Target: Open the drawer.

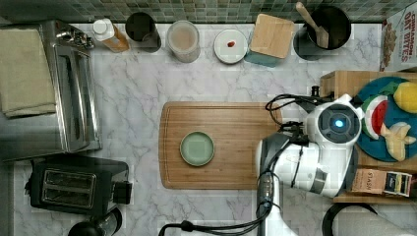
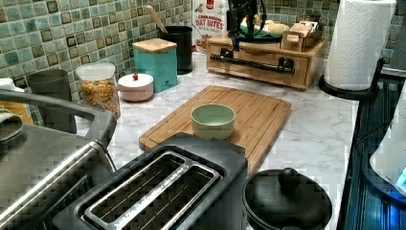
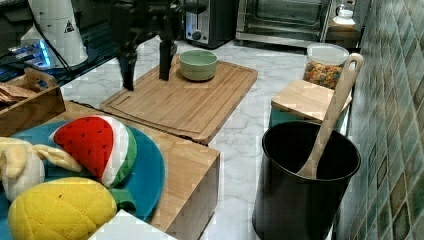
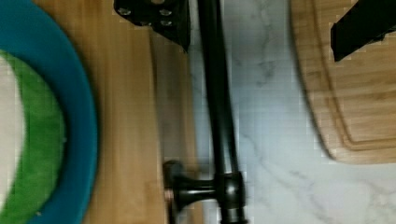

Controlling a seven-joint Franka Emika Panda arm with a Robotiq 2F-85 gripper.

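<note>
The drawer (image 2: 261, 67) is a light wooden box at the back of the left view, and its front looks flush with the box. A long black bar handle (image 2: 253, 63) runs across that front. In the wrist view the handle (image 4: 217, 93) passes beside the wooden top (image 4: 126, 116). My gripper (image 4: 261, 23) is open, with one black finger (image 4: 159, 18) over the drawer's edge and the other (image 4: 364, 28) out over the cutting board side, so the bar lies between them. The right view shows the gripper (image 3: 146, 70) hanging with its fingers spread. The gripper (image 2: 237, 33) sits above the handle's left end in the left view.
A blue plate (image 1: 376, 147) with plush fruit and a tea box (image 1: 381, 182) rest on the drawer box. A cutting board (image 1: 219, 145) with a green bowl (image 1: 197, 148) lies beside it. A paper towel roll (image 2: 359, 43), black utensil pot (image 3: 305, 185), toaster (image 1: 74, 189) and jars ring the counter.
</note>
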